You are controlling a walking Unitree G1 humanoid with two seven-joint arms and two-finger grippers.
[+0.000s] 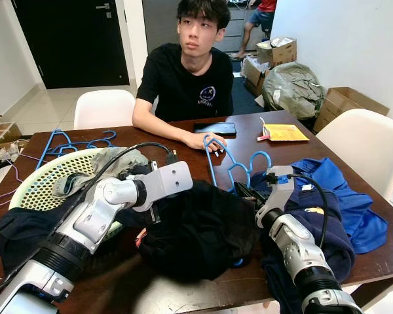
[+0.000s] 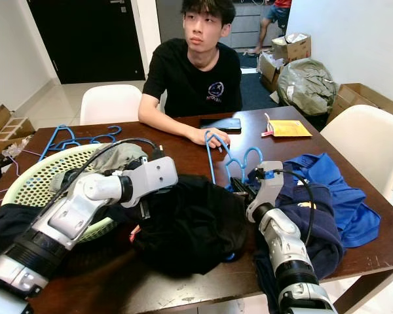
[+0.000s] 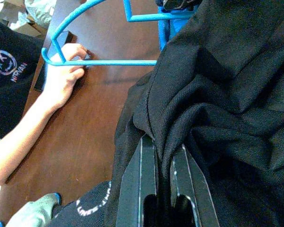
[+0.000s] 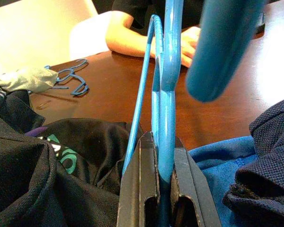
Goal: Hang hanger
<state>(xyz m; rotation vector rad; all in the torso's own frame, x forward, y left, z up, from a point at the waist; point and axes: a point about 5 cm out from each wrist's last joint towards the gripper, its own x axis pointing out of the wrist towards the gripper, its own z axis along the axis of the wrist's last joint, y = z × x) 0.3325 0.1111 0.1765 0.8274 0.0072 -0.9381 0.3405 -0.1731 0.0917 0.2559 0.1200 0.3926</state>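
Both grippers clamped at the table.
Right gripper (image 4: 162,182) grasps the blue hanger (image 1: 230,163); left gripper (image 3: 163,187) pinches the black garment (image 1: 196,229).

The black garment (image 1: 196,229) hides the blue hanger's (image 1: 232,167) lower part; at 6 o'clock both arms are cut off.

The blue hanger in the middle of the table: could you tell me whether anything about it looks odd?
Yes. The blue hanger stands tilted on edge, pinched in the right hand, while a person's hand rests on the table behind its far end. The left hand is clamped on the black garment, which is not on the hanger.
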